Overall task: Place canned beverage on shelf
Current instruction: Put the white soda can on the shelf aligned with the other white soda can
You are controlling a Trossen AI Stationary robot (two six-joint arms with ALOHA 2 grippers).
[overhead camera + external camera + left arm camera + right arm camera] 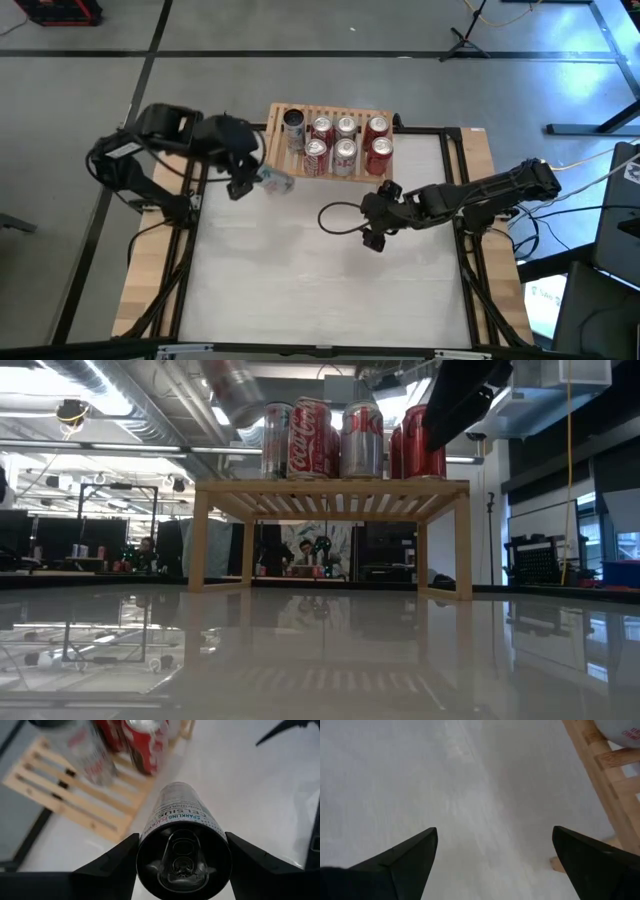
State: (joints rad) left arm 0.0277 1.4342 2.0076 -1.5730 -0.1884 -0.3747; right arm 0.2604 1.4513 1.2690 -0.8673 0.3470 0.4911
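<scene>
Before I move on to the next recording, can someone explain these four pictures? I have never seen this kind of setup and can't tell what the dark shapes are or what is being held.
The dark shapes are two robot arms at a white table. One picture looks straight down from above, one looks level across the tabletop, and two come from cameras on the arms' wrists.

At the table's far edge stands a low wooden shelf carrying several cans, red and silver.

The left gripper, beside the shelf's left end, holds a pale sparkling-water can between its fingers, raised above the table; the wrist camera looks down on its top.

The right gripper is open and empty, above the table near the shelf's right end.
</scene>
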